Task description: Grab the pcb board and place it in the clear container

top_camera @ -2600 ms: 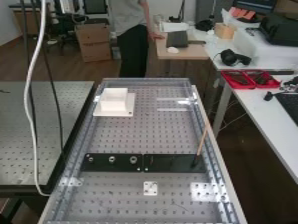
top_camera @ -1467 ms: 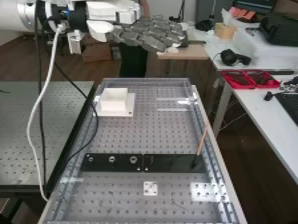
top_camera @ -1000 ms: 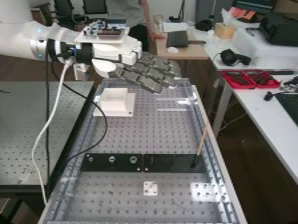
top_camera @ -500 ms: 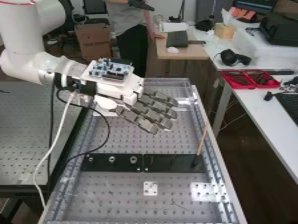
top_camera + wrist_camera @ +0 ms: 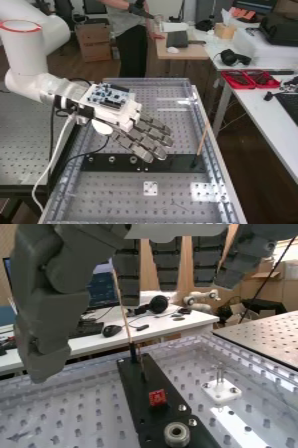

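In the high view the dark grey hand (image 5: 143, 137) is left of the middle of the perforated bench, its straight fingers slanting down over the black plates (image 5: 176, 163). Those fingers (image 5: 166, 266) hang straight in the wrist view, with the thumb apart from them and nothing held. A small red board-like piece (image 5: 157, 397) sits on the black plate (image 5: 148, 379), below and apart from the hand. Transparent walls (image 5: 148, 82) edge the bench's far end; I cannot tell whether they belong to the clear container.
A thin wooden stick (image 5: 202, 139) stands near the bench's right side, at the black plate's end. A round metal fitting (image 5: 177, 433) is on the plates, and a white bracket (image 5: 221, 392) stands beside them. A dark cable (image 5: 100, 150) loops below the wrist.
The arm has come in from the upper left. Its hand has lowered and moved towards the near end, now over the black plates, with the fingers still straight. The white block is now hidden behind it.
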Controlling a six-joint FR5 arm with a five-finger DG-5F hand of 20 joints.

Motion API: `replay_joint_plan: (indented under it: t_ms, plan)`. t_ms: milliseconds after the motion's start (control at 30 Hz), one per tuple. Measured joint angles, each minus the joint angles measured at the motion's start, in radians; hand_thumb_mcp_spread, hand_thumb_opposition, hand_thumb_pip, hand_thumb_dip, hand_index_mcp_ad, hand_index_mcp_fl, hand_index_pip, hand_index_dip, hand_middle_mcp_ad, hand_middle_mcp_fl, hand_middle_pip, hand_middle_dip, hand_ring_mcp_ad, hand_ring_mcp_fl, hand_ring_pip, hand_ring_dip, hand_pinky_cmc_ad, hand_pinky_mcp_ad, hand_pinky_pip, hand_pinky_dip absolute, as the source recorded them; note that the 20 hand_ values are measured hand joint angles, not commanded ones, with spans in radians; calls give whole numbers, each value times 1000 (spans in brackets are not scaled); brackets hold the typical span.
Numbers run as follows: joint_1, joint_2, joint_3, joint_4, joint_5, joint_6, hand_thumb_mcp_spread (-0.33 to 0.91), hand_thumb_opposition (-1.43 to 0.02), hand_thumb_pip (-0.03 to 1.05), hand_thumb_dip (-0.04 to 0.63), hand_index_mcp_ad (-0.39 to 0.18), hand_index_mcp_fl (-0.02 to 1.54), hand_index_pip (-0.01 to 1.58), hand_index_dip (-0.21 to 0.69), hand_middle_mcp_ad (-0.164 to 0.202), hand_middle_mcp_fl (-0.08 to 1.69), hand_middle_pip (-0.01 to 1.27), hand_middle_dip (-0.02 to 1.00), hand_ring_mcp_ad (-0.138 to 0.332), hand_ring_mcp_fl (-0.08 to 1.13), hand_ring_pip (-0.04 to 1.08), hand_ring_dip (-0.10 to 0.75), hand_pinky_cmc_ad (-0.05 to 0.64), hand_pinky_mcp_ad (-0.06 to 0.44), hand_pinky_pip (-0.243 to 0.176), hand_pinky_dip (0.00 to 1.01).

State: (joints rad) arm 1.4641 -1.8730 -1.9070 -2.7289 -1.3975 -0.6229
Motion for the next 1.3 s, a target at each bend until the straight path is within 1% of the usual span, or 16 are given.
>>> replay_joint_plan:
  t_ms: [67, 100, 200, 233, 433, 500, 567, 733, 800, 833, 900, 1000, 1033, 1100, 1133, 1300]
  plan:
    - [-8, -13, 2, 3, -1, -1, 478, -723, 291, 86, -54, 360, 103, 182, 127, 19, 159, 108, 215, 37, 87, 12, 300, 201, -120, 204]
    - [-13, -19, 3, 4, -2, -2, 478, -723, 295, 86, -54, 361, 103, 185, 131, 19, 159, 108, 215, 31, 87, 12, 300, 201, -120, 208]
    - [-27, -34, 9, 9, -11, -2, 494, -723, 291, 101, -72, 393, 122, 185, 127, 19, 159, 108, 208, 24, 87, 12, 298, 185, -124, 190]
    - [-33, -40, 12, 11, -17, -2, 496, -723, 291, 101, -73, 428, 166, 185, 126, 21, 157, 108, 208, 23, 87, 14, 298, 180, -124, 190]
    - [-61, -66, 32, 19, -57, -3, 504, -745, 291, 115, -87, 440, 374, 185, 122, 19, 157, 108, 213, 19, 91, 12, 297, 176, -124, 188]
    - [-74, -77, 45, 22, -80, -9, 518, -745, 291, 115, -86, 456, 424, 185, 106, 19, 157, 108, 194, 19, 91, 12, 295, 182, -120, 188]
    - [-83, -85, 55, 23, -98, -16, 541, -752, 291, 127, -87, 457, 468, 185, 106, 23, 157, 108, 194, 19, 91, 12, 298, 178, -120, 188]
    - [-102, -106, 82, 27, -143, -50, 536, -757, 291, 131, -89, 459, 557, 188, 110, 23, 157, 110, 195, 16, 91, 14, 298, 176, -124, 188]
    - [-106, -114, 92, 27, -157, -67, 539, -775, 298, 145, -105, 457, 609, 206, 106, 23, 157, 112, 178, 16, 91, 14, 295, 180, -119, 188]
    - [-108, -119, 98, 27, -166, -78, 534, -775, 298, 145, -106, 442, 637, 209, 106, 23, 155, 110, 176, 16, 91, 12, 295, 178, -106, 190]
    - [-111, -128, 107, 28, -180, -94, 557, -771, 298, 145, -106, 408, 724, 220, 110, 23, 154, 110, 173, 16, 91, 12, 298, 180, -108, 190]
    - [-112, -142, 121, 33, -199, -115, 572, -787, 304, 143, -110, 374, 855, 229, 94, 23, 159, 120, 147, 16, 91, 14, 297, 182, -105, 190]
    - [-112, -146, 122, 39, -204, -119, 569, -791, 307, 161, -120, 342, 894, 236, 89, 24, 159, 126, 150, 16, 91, 14, 295, 182, -105, 190]
    - [-112, -150, 122, 51, -209, -124, 564, -787, 307, 164, -122, 325, 958, 236, 93, 24, 159, 127, 152, 16, 91, 16, 298, 178, -108, 190]
    - [-112, -151, 122, 56, -210, -125, 564, -787, 309, 173, -122, 318, 1005, 241, 89, 24, 159, 127, 136, 16, 91, 16, 298, 182, -105, 190]
    - [-108, -162, 116, 105, -218, -133, 581, -803, 312, 173, -133, 278, 1131, 253, 89, 24, 159, 140, 126, 19, 86, 21, 298, 182, -105, 188]
